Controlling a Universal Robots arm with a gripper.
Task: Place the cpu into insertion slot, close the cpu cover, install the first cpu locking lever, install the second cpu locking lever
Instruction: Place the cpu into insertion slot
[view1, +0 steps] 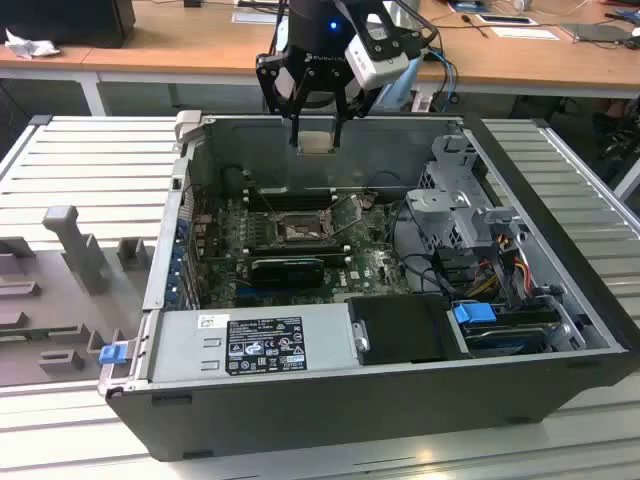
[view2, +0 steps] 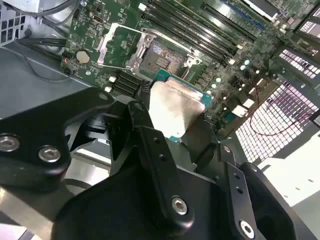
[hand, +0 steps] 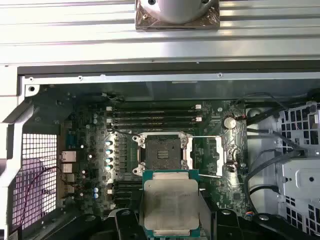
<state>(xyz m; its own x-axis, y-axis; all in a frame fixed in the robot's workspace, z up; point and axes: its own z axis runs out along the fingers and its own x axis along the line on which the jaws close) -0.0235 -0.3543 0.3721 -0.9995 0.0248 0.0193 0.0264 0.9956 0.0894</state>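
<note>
Pale silver metal catches my eye first: the cpu (hand: 170, 204) is pinched by its edges between the black fingers (hand: 123, 220) of the gripper (view1: 317, 136), its flat top facing the first wrist camera and a green rim showing around it. So the jaws are closed narrow on the chip, and it is held up in the air, touching nothing else.

In the exterior view the gripper hangs over the far wall of the open computer case (view1: 400, 400), at about twelve o'clock from the insertion slot (view1: 297, 230) and well above it. The slot sits on the green board (view1: 375, 265) near the middle of the case floor, its dark centre exposed. The cpu cover (hand: 216, 155) is swung open and lies just beside the slot, on the side toward the drive cage (view1: 460, 215) – roughly three o'clock from the slot in the exterior view. I cannot tell how the locking levers lie.

Long black memory slots (hand: 155, 116) run beside the slot on its far-wall side. A silver power supply (view1: 250, 340) fills the near edge of the case at about seven o'clock from the slot. The case rests on a ridged metal table (view1: 90, 160) – a wooden desk (view1: 180, 40) stands beyond it.
</note>
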